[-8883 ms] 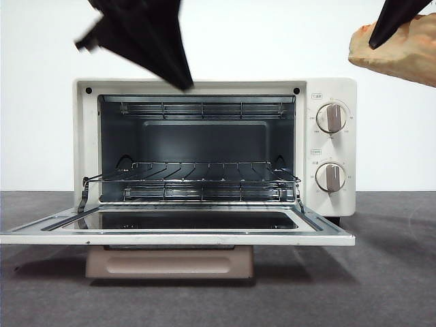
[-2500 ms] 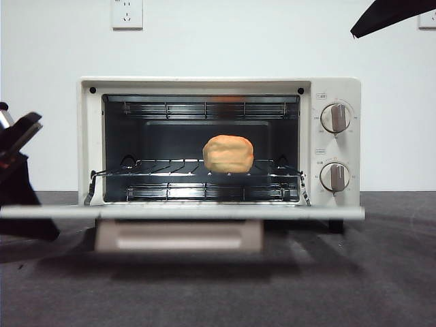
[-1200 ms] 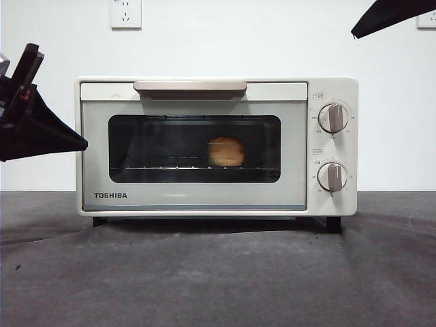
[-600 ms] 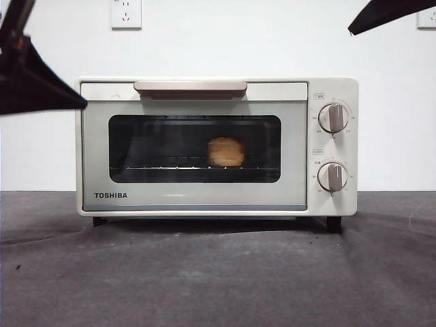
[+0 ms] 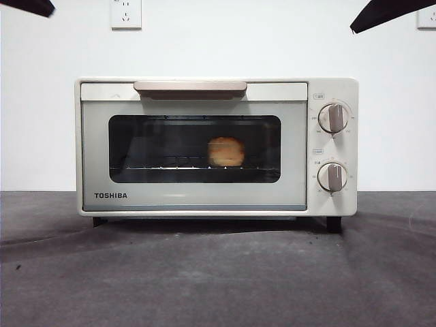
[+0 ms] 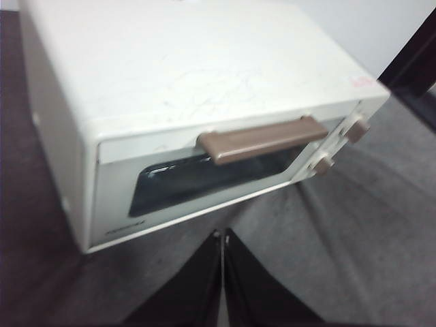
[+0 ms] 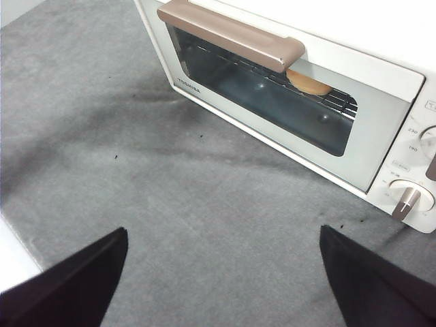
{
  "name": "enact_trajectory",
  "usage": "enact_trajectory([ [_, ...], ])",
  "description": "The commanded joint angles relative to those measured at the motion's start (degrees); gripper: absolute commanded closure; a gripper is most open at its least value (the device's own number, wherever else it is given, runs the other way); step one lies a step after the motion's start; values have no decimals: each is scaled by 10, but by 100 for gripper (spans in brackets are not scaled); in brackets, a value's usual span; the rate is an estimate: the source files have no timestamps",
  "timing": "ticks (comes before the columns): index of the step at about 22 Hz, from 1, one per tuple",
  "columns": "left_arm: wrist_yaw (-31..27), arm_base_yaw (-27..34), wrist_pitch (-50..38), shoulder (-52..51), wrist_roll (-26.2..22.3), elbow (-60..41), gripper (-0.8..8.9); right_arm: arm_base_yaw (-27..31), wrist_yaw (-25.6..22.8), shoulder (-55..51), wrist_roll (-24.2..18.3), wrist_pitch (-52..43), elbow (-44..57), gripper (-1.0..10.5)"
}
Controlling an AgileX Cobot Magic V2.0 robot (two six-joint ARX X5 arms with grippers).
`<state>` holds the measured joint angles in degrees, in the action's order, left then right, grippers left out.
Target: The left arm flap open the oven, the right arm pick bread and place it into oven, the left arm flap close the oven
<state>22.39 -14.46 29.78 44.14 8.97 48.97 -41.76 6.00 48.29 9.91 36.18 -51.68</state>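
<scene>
The cream-white oven stands with its glass door shut and its tan handle at the top. The bread lies on the wire rack inside, seen through the window, right of centre. It also shows in the right wrist view. My left gripper is shut and empty, held above and in front of the oven; in the front view it shows only as a black tip at the top left corner. My right gripper is open and empty, high at the top right.
The oven stands on a dark grey cloth against a white wall with a socket. Two beige knobs sit on the oven's right panel. A white table edge shows beside the cloth.
The bread went from the right gripper onto the rack, and the oven door swung up shut. In the last second the left arm rose from the oven's left side to the top corner.
</scene>
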Motion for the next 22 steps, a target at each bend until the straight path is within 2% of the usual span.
enact_trajectory([
  [1, -14, -7, 44, -5, -33, 24, 798, -4, -2, 3, 5, -7, -7, 497],
  [6, -14, -17, 93, -20, -45, 31, 798, -4, -3, 3, 5, -7, -7, 497],
  [13, -14, -17, 96, -30, -45, 31, 798, -4, -3, 3, 5, -16, -7, 498],
  [15, -14, -17, 96, -30, -45, 31, 798, -4, -3, 3, 5, -17, -7, 572],
  [19, -14, -17, 96, -30, -45, 31, 798, -4, -4, 3, 1, -17, -7, 928],
  [22, -14, -17, 96, -30, -45, 31, 798, -4, -21, 3, 1, -19, -7, 941],
])
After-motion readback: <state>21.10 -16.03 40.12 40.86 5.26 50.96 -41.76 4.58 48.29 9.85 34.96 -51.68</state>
